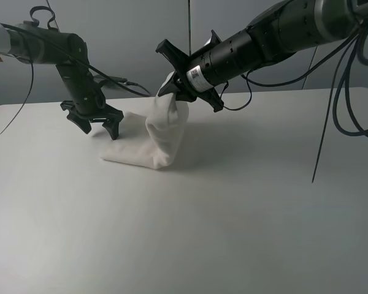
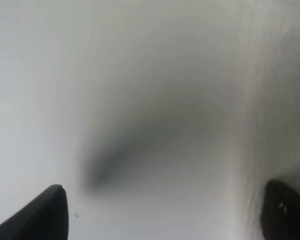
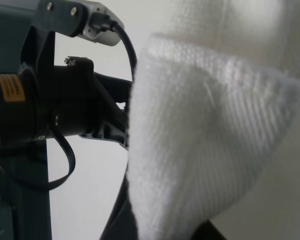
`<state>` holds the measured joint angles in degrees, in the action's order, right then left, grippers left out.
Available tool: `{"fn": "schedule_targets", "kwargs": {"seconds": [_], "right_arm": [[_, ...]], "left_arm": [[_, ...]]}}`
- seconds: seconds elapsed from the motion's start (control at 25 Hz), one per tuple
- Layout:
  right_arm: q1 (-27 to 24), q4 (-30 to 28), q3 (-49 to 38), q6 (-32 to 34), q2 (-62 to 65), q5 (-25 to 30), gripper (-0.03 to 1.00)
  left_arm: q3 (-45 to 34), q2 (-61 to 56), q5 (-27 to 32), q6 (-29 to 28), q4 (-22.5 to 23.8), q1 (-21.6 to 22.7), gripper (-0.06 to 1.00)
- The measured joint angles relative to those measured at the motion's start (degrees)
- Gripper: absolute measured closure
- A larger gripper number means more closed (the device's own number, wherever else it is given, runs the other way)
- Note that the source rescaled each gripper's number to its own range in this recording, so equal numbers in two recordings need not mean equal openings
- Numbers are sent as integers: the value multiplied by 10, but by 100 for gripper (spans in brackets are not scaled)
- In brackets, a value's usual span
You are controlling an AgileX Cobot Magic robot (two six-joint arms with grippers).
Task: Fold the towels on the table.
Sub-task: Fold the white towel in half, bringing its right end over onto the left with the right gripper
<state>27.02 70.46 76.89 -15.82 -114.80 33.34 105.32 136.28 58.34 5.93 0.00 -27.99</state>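
My right hand [image 1: 170, 86] is clenched on a corner of the towel [image 1: 164, 131], which hangs down from it in a long drape. The rest lies flat on the surface [image 1: 233, 214] below. My left hand [image 1: 100, 130] is spread and empty, low over the surface, with the towel's flat edge just beside it, toward my right hand. I judge that edge is the left hand's to take.

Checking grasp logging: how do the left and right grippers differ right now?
The left gripper is open and empty; the right gripper is shut on the towel. The left gripper hangs low over the table, fingers pointing down beside the towel; the right gripper is higher, holding one end of the towel up while the rest lies on the table. Both are black.
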Motion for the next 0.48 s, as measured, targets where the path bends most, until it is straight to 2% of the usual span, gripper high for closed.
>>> {"fn": "schedule_targets", "kwargs": {"seconds": [0.2, 0.48], "right_arm": [[20, 10, 32, -18, -16, 1, 96], [21, 9, 50, -21, -26, 18, 96]], "left_arm": [[0, 0, 0, 0, 0, 0, -5], [0, 0, 3, 8, 0, 0, -5]]}}
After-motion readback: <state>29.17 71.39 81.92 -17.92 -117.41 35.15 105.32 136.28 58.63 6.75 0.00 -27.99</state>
